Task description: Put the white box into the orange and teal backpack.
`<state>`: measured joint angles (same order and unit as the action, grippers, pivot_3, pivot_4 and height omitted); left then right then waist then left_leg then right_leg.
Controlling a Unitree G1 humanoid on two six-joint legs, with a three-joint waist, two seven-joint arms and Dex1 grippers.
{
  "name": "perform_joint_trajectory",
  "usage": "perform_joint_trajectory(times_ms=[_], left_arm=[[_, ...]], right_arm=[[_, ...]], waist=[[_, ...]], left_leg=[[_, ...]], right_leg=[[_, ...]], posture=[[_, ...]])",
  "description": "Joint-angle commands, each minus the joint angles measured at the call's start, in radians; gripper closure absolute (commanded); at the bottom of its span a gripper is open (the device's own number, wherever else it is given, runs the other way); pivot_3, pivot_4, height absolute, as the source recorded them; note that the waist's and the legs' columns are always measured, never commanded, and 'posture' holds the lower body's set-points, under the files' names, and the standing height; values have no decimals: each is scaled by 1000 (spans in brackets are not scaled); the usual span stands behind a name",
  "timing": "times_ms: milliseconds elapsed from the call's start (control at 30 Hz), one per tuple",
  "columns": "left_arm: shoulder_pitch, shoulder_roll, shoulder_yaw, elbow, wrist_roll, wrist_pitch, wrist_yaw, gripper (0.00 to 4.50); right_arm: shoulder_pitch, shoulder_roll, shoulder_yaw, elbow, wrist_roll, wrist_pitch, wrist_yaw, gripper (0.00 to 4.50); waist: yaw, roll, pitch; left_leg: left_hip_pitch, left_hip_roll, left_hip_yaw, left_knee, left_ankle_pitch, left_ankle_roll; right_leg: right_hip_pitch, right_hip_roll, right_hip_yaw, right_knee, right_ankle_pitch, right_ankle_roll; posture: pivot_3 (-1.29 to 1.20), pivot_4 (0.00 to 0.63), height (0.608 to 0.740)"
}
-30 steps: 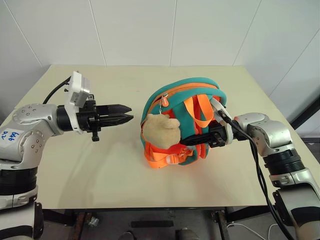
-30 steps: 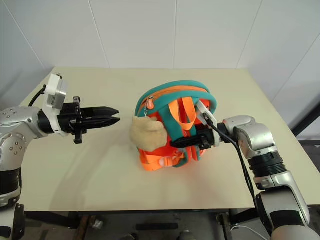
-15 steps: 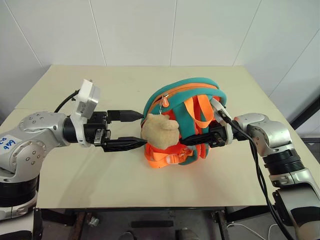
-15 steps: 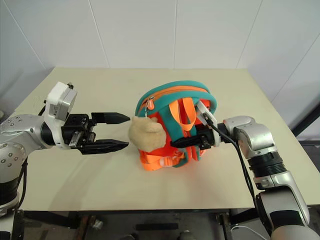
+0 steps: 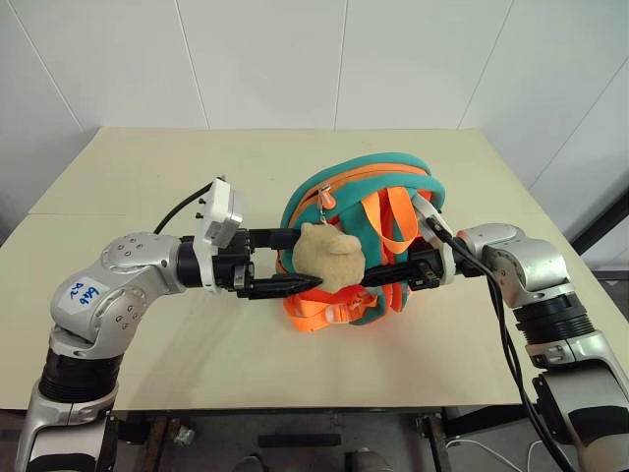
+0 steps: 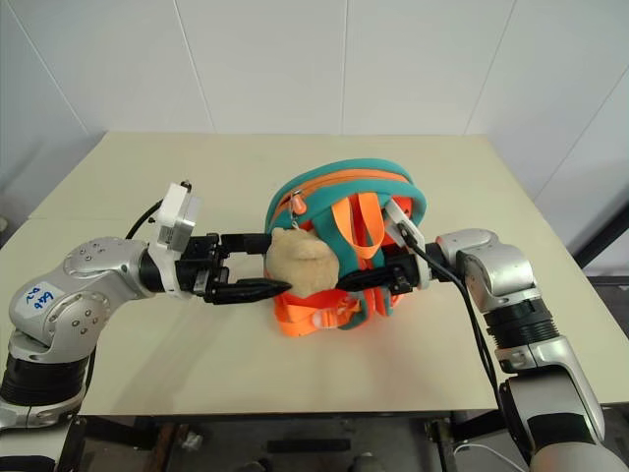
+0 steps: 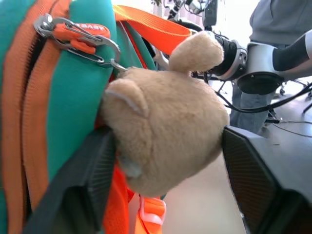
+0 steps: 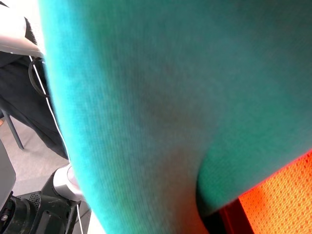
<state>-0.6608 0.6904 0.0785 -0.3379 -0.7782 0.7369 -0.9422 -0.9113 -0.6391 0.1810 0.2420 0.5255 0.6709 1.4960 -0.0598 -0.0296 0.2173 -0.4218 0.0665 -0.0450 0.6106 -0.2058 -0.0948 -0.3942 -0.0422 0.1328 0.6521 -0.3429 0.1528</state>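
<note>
Here the orange and teal backpack (image 5: 359, 236) stands mid-frame on the surface (image 5: 197, 354). The left gripper (image 5: 295, 264) has fingers spread around the plush charm (image 5: 329, 258); the right gripper (image 5: 378, 275) is pinched on backpack fabric. Squeezing the charm could tug the bag over.

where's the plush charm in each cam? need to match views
Left eye: plush at centre, on the backpack front, between the left claw fingers.
Right eye: plush left of centre, same spot.
Left wrist: plush mid-frame, a dark finger on each side.
Right wrist: not in it; teal fabric close up.
Shared landmark: orange zipper pull above the plush.
</note>
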Motion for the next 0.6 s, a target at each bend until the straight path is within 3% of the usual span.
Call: perform_joint_trajectory(times_ms=[33, 200, 300, 533, 600], left_arm=[[-27, 17, 66, 1, -23, -16, 8, 2362], [-1, 100, 112, 23, 1, -23, -31, 3733], [4, 187, 160, 63, -18, 13, -67, 4272], [80, 367, 211, 214, 65, -39, -172, 4323], [157, 393, 164, 304, 169, -166, -239, 4323]], right_arm=[[-3, -4, -12, -22, -8, -9, 4, 4500], [3, 1, -13, -28, -5, -9, -2, 4500], [9, 1, -16, -33, -3, -8, -6, 4500], [25, -2, -21, -44, -1, -4, -12, 4500], [29, -1, -25, -52, 3, 2, -20, 4500]], waist=[[0, 0, 0], [-2, 0, 0], [-2, 0, 0], [-5, 0, 0], [-9, 0, 0]], left_leg=[[0, 0, 0, 0, 0, 0], [0, 0, 0, 0, 0, 0], [0, 0, 0, 0, 0, 0], [0, 0, 0, -2, 0, 0], [0, 0, 0, -3, 0, 0]], right_leg=[[0, 0, 0, 0, 0, 0], [0, 0, 0, 0, 0, 0], [0, 0, 0, 0, 0, 0], [-1, 0, 0, -1, -1, -1], [-1, 0, 0, -1, -1, -1]], posture=[[0, 150, 740], [0, 150, 740], [0, 150, 740], [0, 150, 740], [0, 150, 740]])
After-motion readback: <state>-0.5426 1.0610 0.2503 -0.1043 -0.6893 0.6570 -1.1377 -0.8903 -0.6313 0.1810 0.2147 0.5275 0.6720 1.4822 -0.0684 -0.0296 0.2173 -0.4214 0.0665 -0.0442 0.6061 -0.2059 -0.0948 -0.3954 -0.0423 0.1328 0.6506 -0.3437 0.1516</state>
